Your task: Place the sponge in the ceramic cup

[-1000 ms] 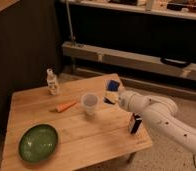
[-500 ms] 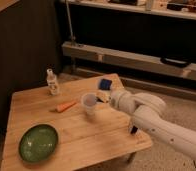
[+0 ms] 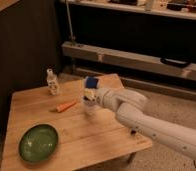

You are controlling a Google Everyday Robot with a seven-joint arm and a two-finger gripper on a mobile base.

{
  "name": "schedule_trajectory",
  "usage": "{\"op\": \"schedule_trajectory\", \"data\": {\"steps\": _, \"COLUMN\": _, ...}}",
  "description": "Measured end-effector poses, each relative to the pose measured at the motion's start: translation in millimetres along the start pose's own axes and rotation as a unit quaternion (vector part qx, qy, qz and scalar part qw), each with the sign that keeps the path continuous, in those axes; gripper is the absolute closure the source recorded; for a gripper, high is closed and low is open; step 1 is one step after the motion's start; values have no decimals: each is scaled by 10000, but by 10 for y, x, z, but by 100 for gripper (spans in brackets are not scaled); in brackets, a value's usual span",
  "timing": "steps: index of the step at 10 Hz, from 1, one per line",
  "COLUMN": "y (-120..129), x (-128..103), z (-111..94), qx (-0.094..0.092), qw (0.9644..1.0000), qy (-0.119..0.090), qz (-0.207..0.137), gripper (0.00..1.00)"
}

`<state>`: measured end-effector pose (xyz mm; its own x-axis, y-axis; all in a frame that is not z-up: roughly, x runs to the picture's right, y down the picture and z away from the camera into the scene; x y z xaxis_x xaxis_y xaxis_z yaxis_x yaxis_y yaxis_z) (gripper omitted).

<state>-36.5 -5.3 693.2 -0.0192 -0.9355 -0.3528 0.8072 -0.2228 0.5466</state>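
Note:
The bright-blue sponge (image 3: 92, 82) is held in my gripper (image 3: 91, 90) directly above the pale ceramic cup (image 3: 90, 107), which stands upright near the middle of the wooden table (image 3: 81, 135). The gripper is shut on the sponge, and its lower part covers the cup's rim. My white arm (image 3: 141, 117) reaches in from the lower right across the table's right side.
A small clear bottle (image 3: 52, 82) stands at the table's back left. An orange carrot (image 3: 66, 106) lies just left of the cup. A green bowl (image 3: 38, 142) sits at the front left. A dark wall and metal shelving stand behind the table.
The gripper has carried the sponge leftward from right of the cup to directly over it, and the arm now stretches further across the table.

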Motion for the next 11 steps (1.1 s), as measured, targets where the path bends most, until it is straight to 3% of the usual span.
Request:
{"op": "schedule_trajectory", "data": {"steps": 3, "y": -82, "x": -167, "z": 299, "qx": -72, "qw": 9998, "qy": -188, "qz": -44, "gripper": 100}}
{"op": "schedule_trajectory", "data": {"steps": 5, "y": -1, "x": -282, "z": 451, "qx": -303, "qw": 9992, "qy": -258, "qz": 30, "gripper": 100}}
{"op": "schedule_trajectory", "data": {"steps": 7, "y": 147, "x": -275, "z": 502, "qx": -799, "qw": 9963, "qy": -238, "qz": 198, "gripper": 100}}
{"op": "schedule_trajectory", "data": {"steps": 8, "y": 278, "x": -239, "z": 499, "qx": -1114, "qw": 9931, "qy": -223, "qz": 299, "gripper": 100}}
{"op": "schedule_trajectory", "data": {"steps": 10, "y": 374, "x": -246, "z": 513, "qx": -1364, "qw": 9895, "qy": -311, "qz": 351, "gripper": 93}}
{"op": "schedule_trajectory", "data": {"steps": 11, "y": 403, "x": -288, "z": 510, "qx": -1431, "qw": 9885, "qy": -357, "qz": 347, "gripper": 84}}
